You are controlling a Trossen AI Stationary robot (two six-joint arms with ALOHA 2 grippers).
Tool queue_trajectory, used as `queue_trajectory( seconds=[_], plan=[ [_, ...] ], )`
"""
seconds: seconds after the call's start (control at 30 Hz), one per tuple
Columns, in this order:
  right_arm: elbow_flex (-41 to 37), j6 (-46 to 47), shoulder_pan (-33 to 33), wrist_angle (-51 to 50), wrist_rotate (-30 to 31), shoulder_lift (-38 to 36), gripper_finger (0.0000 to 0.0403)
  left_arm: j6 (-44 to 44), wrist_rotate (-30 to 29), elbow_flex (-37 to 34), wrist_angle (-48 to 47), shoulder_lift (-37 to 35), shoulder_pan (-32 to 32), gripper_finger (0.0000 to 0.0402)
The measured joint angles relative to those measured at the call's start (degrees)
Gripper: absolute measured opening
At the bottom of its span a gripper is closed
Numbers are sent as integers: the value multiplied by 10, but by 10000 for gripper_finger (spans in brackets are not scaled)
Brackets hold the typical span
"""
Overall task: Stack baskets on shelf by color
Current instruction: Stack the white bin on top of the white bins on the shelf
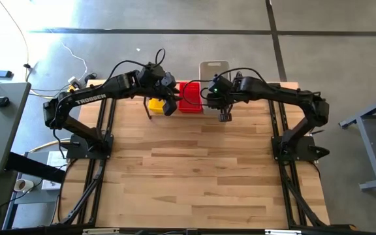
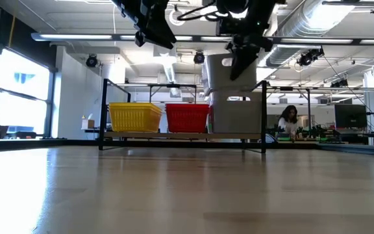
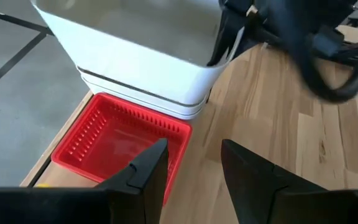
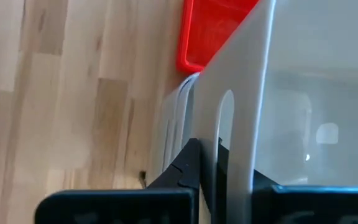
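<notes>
Evidently near completion: yellow stack [image 2: 135, 117] and red stack [image 2: 187, 117] sit on the shelf [image 2: 182, 136], right gripper [image 2: 239, 65] clamps the last grey basket [image 2: 229, 68] over the grey stack [image 2: 236, 116], left gripper [image 2: 158, 29] hovers, fingers apart.

Two dark, matte-black jointed arms are seen, each built of angular links on black tubular frames. White "TROSSEN" lettering is carried along the left arm [image 1: 87, 99]. Black cables are looped over the wrists of both, the right arm [image 1: 286, 98] included. Flat, black, wedge-shaped fingers [image 3: 148, 171] are shown.
</notes>
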Motion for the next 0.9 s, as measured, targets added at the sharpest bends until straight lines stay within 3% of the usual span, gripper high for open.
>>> queue_trajectory(
  seconds=[0.4,0.9],
  plan=[
    [0,5,-10,-30,2,25,0,0,0,0,-1,0,0,140],
    [0,22,-9,7,-20,55,0,8,-1,0,-7,0,0,140]
  ],
)
